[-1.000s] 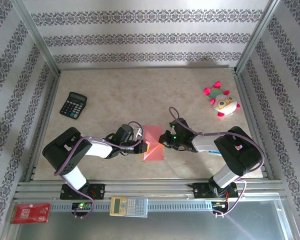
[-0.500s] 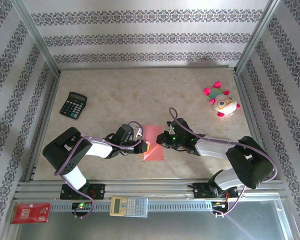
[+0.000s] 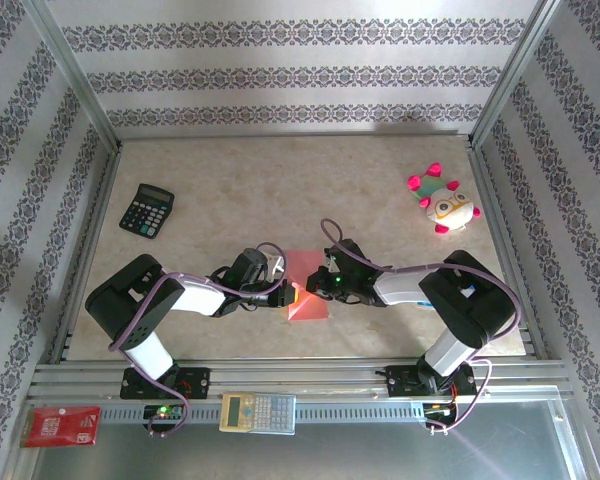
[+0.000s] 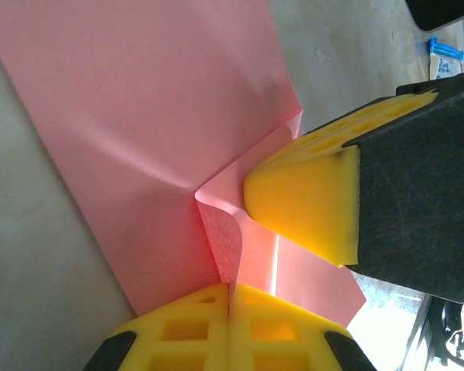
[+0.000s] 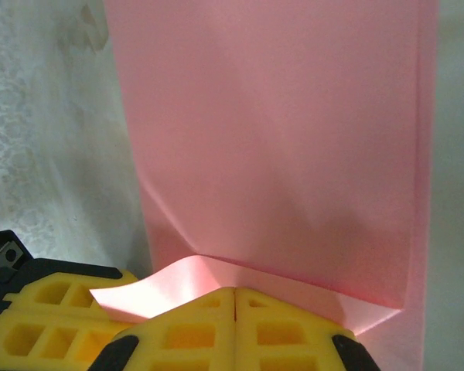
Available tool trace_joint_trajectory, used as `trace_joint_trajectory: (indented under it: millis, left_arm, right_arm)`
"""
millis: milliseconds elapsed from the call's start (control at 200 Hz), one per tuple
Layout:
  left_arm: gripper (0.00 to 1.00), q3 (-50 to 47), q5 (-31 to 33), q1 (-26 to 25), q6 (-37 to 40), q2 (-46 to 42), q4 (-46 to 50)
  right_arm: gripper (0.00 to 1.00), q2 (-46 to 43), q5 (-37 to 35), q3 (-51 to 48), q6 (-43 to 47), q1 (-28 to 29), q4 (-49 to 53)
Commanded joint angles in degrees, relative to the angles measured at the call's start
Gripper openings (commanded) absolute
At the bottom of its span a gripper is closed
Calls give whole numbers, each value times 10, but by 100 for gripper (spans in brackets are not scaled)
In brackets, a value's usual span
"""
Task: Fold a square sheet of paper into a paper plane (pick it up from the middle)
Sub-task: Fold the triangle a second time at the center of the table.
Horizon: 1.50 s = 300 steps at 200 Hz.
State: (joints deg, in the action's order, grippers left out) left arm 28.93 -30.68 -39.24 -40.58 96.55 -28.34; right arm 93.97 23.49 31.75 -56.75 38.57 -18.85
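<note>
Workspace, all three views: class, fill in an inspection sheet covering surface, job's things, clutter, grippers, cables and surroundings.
Surface: beige table, flat.
Job's things: pink paper lying between the arms, partly folded, one flap lifted.
Clutter: black calculator far left; plush toy far right; grey calculator and red card at the near edge.
Grippers: left gripper shut on the paper's flap; right gripper shut, its tip pressing on the paper beside the flap.
Cables: purple cables loop along both arms.
Surroundings: patterned walls, metal frame.
</note>
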Motion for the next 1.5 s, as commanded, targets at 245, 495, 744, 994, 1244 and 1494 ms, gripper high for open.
trace_joint_trajectory:
  millis: [245,495,744,994,1244,1494]
  left_arm:
    - [15,22,57,-10,28,30,119]
    - [32,43,110,-8,52,-50,202]
    - [37,-12,128,-24,16,-193,215]
    - [10,6,32,-74,-31,-136,108]
    - [7,46,44,-84,-20,-57,129]
    - [7,34,55,-70,-8,-37,144]
  right_arm:
    - [0,26,-17,-48,-2,-3,-5]
    - [0,24,-22,-51,-1,-3,-1]
    - [0,16,-22,-49,-9,-2,-2]
    - [0,28,-21,-46,-8,-3,-5]
    - [0,31,-20,-47,-6,-6,-6]
    - [0,31,-18,-50,-4,-10,-7]
